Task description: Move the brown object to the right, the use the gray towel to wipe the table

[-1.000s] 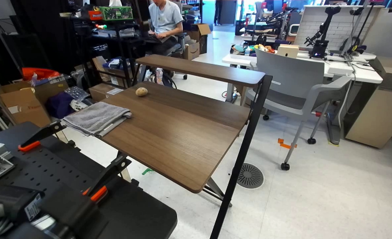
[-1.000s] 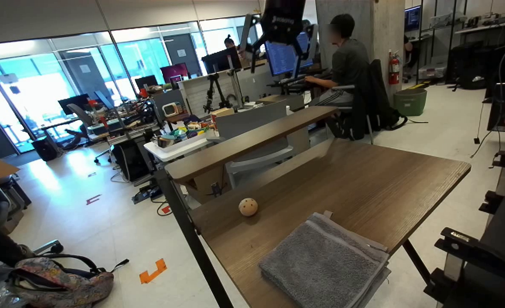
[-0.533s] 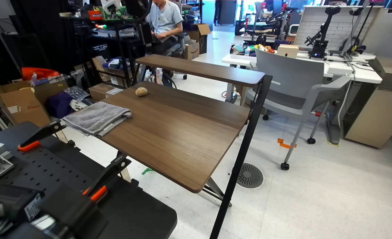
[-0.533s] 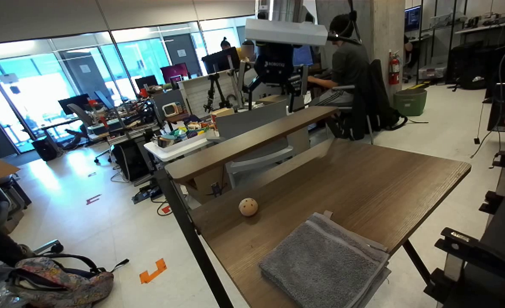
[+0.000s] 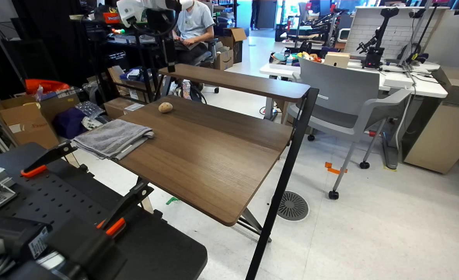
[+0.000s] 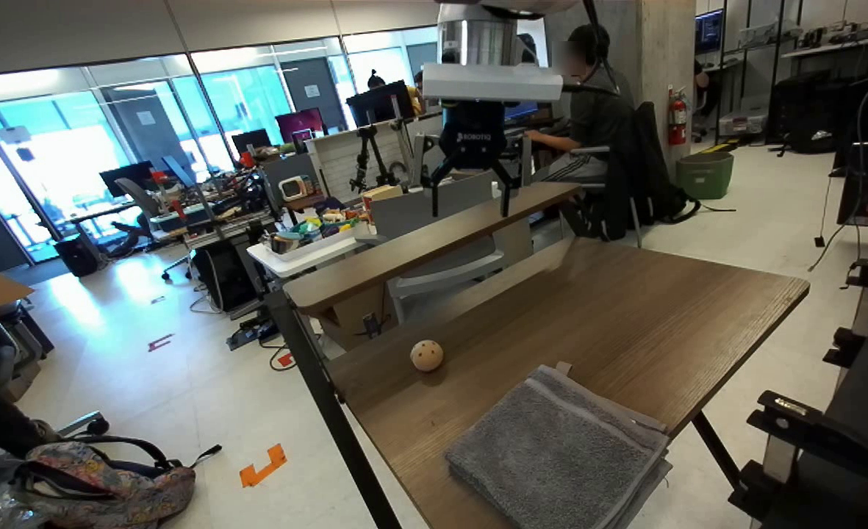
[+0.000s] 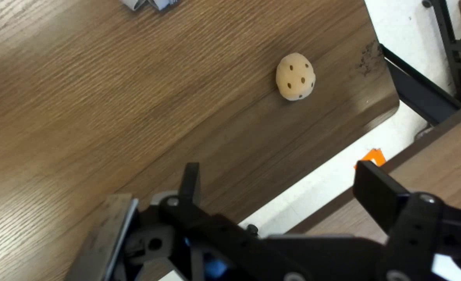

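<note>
The brown object is a light brown, potato-like lump with dark spots. It rests on the wooden table near one end, in both exterior views (image 5: 165, 107) (image 6: 427, 355) and in the wrist view (image 7: 295, 77). The folded gray towel (image 5: 114, 139) lies flat at the table's edge near it, also in an exterior view (image 6: 558, 448). The wooden table (image 5: 198, 159) also fills much of the wrist view (image 7: 97, 97). My gripper (image 6: 470, 211) is open and empty, high above the table and apart from both things. Its spread fingers show in the wrist view (image 7: 278, 171).
A raised wooden shelf (image 5: 233, 80) runs along the table's long side, also in an exterior view (image 6: 434, 246). A black base table (image 5: 151, 241) with clamps (image 5: 130, 204) stands beside the opposite side. A gray chair (image 5: 338, 89) stands behind the shelf.
My arm and gripper have come down into view and lowered toward the table and shelf. The fingers stay apart. The brown object and the towel have not moved.
</note>
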Action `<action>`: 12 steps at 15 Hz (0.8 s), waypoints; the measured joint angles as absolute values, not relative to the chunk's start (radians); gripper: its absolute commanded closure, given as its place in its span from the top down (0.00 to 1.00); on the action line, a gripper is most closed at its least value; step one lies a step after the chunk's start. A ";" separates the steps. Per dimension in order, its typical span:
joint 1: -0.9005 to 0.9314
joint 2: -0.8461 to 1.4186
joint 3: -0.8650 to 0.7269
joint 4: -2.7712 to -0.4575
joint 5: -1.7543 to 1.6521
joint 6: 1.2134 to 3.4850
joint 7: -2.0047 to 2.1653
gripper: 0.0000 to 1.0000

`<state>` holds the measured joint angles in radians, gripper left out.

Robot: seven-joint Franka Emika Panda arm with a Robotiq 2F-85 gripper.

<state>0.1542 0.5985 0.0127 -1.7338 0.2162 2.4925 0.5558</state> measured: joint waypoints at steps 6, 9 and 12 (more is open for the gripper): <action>0.202 0.755 0.000 -1.604 0.163 2.441 0.589 1.00; 0.224 0.832 -0.006 -1.553 0.146 2.443 0.602 1.00; 0.236 0.903 -0.016 -1.507 0.145 2.452 0.619 1.00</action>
